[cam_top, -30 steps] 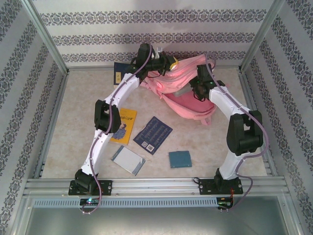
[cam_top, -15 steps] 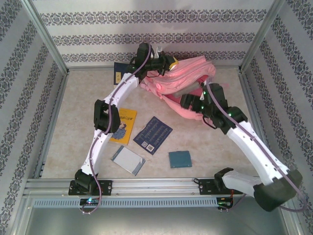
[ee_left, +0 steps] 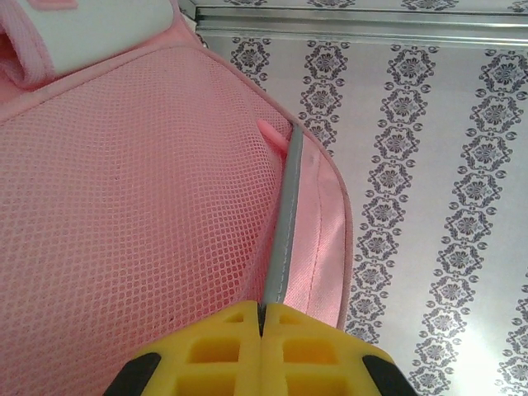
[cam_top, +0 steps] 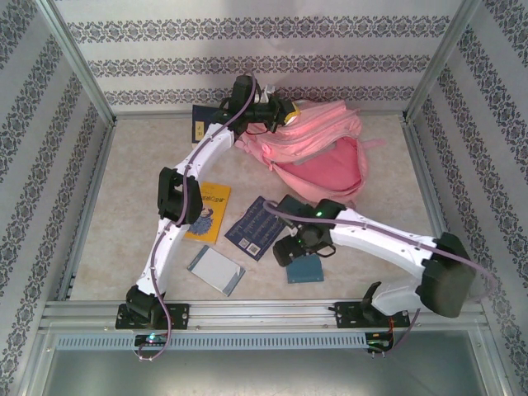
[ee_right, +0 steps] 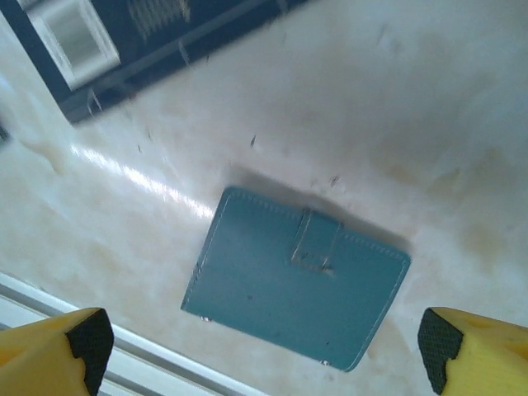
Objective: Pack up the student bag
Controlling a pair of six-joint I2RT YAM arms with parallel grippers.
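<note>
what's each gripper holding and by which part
The left gripper is shut on the student bag, pinching its grey edge strip; the right gripper is open above the teal wallet, holding nothing.

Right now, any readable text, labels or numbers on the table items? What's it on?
Nothing reads clearly.
Yellow book: dark print on cover, too small to read.
Dark blue book: white labels and yellowish print, blurred.
Dark book at the far edge: small yellow mark, unreadable.
Teal wallet: no text visible.
</note>
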